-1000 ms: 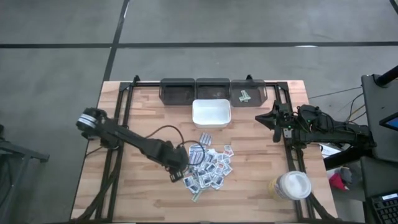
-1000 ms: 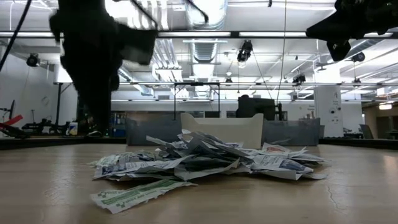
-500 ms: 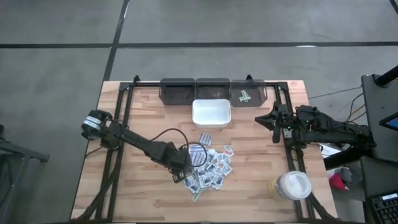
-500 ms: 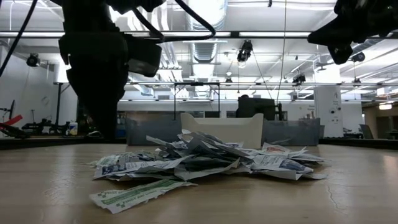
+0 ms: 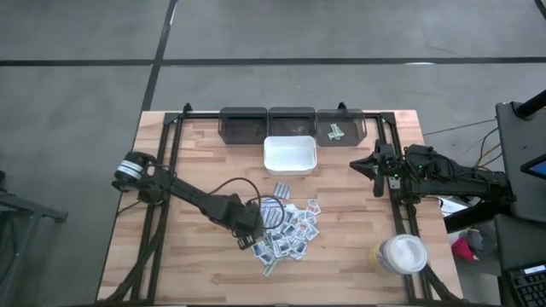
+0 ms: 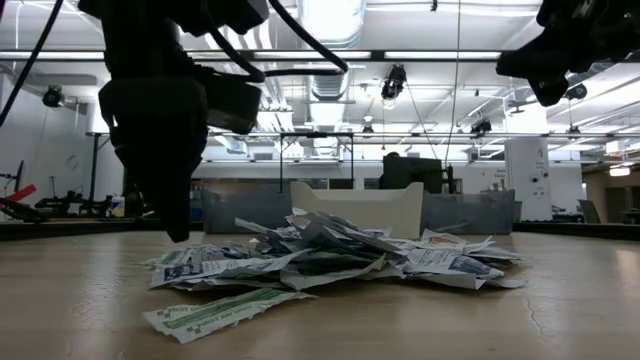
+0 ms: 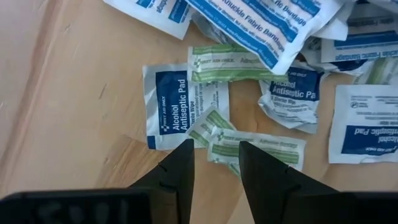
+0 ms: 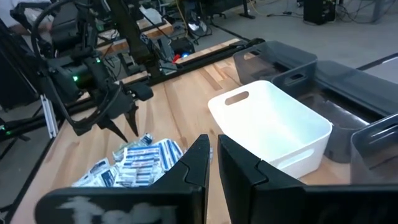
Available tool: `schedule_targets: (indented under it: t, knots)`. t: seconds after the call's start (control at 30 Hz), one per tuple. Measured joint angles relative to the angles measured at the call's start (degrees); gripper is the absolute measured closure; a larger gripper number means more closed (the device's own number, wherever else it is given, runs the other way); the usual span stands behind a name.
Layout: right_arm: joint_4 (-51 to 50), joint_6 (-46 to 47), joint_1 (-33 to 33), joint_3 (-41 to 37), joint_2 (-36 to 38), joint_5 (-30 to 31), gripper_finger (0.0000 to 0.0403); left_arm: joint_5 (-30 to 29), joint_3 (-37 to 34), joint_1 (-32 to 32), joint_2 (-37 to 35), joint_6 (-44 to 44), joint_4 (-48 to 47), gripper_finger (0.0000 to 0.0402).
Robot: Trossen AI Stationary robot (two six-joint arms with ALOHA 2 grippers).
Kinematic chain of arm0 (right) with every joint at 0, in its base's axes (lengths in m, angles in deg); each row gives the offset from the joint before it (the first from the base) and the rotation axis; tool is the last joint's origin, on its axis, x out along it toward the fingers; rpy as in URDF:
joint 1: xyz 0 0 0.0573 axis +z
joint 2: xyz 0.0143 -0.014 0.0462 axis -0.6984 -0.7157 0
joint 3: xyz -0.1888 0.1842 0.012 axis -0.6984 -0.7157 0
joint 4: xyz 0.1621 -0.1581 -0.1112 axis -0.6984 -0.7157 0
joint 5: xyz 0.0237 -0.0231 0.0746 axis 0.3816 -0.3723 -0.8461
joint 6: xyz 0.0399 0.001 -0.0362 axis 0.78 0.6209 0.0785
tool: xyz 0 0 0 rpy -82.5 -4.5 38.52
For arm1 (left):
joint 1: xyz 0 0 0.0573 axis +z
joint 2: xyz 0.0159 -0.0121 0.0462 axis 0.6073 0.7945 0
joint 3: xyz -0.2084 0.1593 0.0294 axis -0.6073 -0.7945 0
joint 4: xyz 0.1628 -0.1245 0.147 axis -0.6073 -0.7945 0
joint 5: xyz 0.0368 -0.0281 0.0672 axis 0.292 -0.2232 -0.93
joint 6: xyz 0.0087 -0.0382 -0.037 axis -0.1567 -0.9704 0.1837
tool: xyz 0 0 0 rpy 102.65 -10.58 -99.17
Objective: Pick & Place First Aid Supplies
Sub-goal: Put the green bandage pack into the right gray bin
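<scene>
packets [image 5: 286,230] heaped mid-table, just in front of white tray [image 5: 290,155]. left gripper [image 7: 214,158] poised over heap's near-left edge, fingers parted, empty, straddling a green-striped strip [image 7: 258,146]. likely the reach-and-grasp step; next calls for lowering and pinching one packet only. right gripper [image 5: 378,167] parked at table's right side, closed, empty.

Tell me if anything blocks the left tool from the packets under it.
Nothing visible does. The left tool hangs open directly over the green-print packets at the pile's edge, with only air between.
</scene>
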Motion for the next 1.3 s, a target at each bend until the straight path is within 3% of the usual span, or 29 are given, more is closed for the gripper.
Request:
schedule_targets:
  t: [1.07, 1.3]
  knots:
    - [-0.9, 0.0, 0.0, 0.0, 0.0, 0.1, 0.0371, 0.1, 0.4, -0.1, 2.3, -1.7, 0.5, 0.0282]
    - [-0.9, 0.0, 0.0, 0.0, 0.0, 0.1, 0.0371, 0.4, 0.4, -0.1, 2.3, -1.6, 0.6, 0.0324]
